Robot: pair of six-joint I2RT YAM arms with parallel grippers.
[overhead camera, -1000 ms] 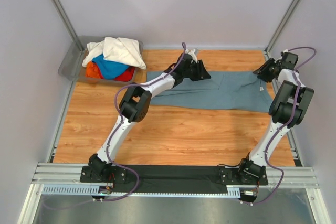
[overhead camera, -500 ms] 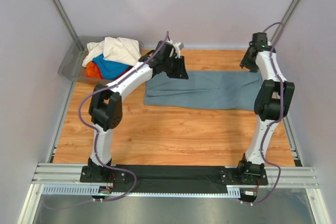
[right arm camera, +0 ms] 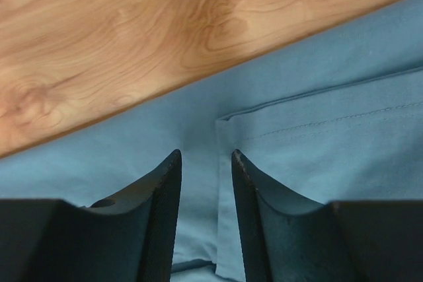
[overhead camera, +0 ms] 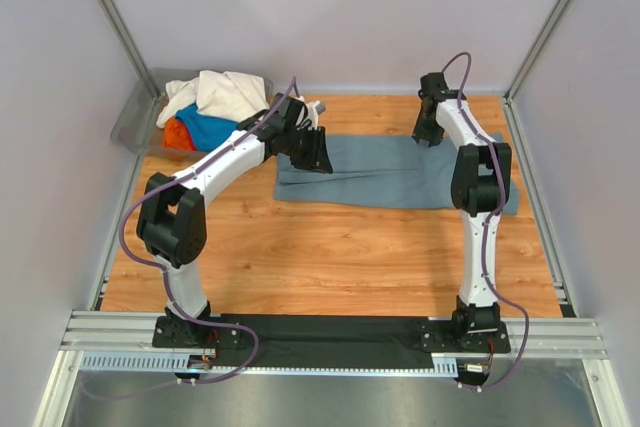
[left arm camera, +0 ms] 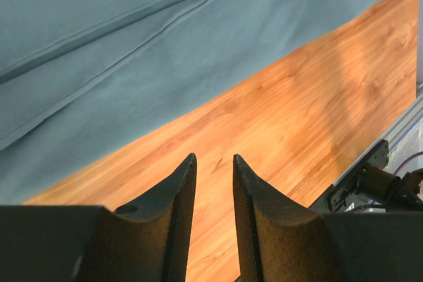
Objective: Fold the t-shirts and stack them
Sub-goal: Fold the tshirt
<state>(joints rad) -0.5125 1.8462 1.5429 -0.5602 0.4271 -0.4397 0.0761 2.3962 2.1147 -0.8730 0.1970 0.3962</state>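
Left fingers are standing a narrow gap apart with nothing between them; the left gripper is hanging empty over bare wood of the table, just beside the near edge of the grey-blue t-shirt. Right fingers are also sitting slightly apart and gripping nothing; the right gripper is pointing down over the shirt, near a stitched hem and the cloth's far edge.

Versus a second ago, the left gripper is now sitting at the shirt's left end, having swung left from the middle of the far edge. The right gripper is now over the far edge, right of centre, having come in from the shirt's right end, with its arm reaching straighter up the table.

The grey-blue shirt is lying flat as a long band across the far half of the table, in about the same spot as before. The cream-white shirt, bright blue shirt and red-orange shirt are sitting piled in the grey bin at far left, unchanged.
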